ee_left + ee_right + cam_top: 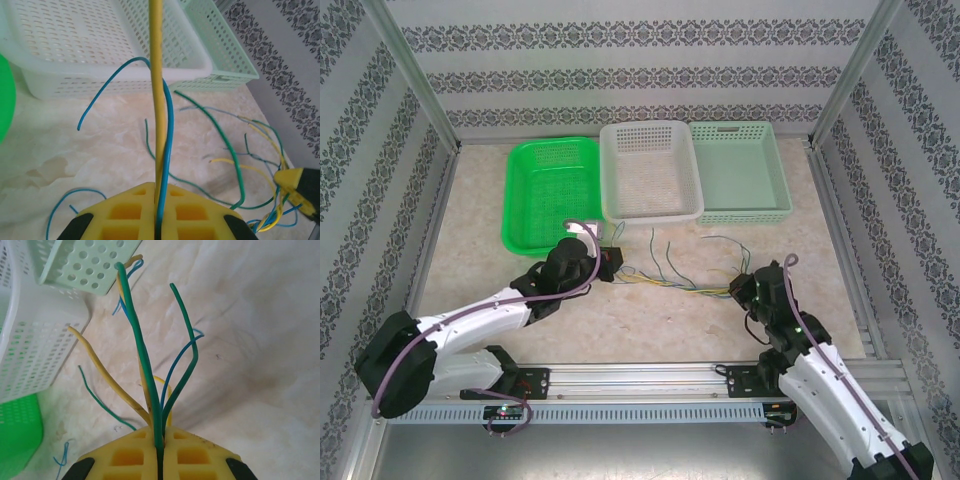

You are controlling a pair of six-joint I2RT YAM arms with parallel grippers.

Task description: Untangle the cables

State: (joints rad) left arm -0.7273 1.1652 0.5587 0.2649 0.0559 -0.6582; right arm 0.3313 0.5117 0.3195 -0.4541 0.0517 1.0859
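Here the cables stretch left to right across the tabletop. The left end effector clamps yellow and blue strands, the right end effector green and yellow; draw apart slowly, grips firm.

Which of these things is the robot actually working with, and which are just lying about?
In the job: the cables, yellow, green and blue; the left gripper and right gripper, each clamped on some.
Lying about: the green basket, the white basket, the pale green basket.
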